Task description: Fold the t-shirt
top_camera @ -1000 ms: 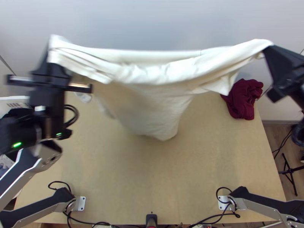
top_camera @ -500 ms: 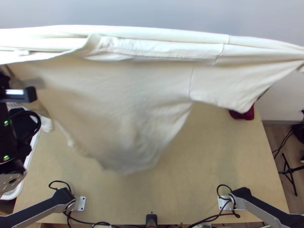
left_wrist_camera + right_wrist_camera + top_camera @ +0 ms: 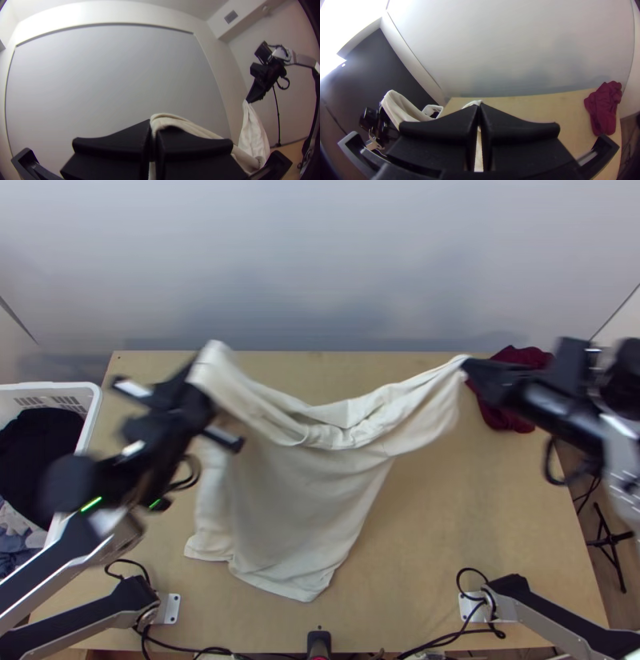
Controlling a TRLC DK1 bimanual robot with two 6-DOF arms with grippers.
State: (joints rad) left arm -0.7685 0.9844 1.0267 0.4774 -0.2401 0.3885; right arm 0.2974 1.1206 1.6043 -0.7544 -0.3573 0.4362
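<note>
The cream t-shirt (image 3: pixel 296 500) is held up over the light wooden counter (image 3: pixel 480 524), its top edge bunched and sagging between two raised corners, its body draped down toward the robot's side; the hem touches the wood. To the left of the t-shirt, well apart, is a white basket (image 3: pixel 90 420) with dark clothes (image 3: pixel 36 456) inside. Past the t-shirt's right corner lies a crumpled maroon cloth (image 3: pixel 524 360), which the right arm partly covers from above. On the near side of the t-shirt, between the arm bases, sits a small black device (image 3: pixel 319 644). Both arms bow outward around the t-shirt and come back in. The left pincer (image 3: pixel 198 380) angles up to the t-shirt's left corner, clamped on its fabric, which comes out between the fingers (image 3: pixel 123 136). The right pincer (image 3: pixel 470 367) comes in from the right side, pinching the t-shirt's right corner tightly.
</note>
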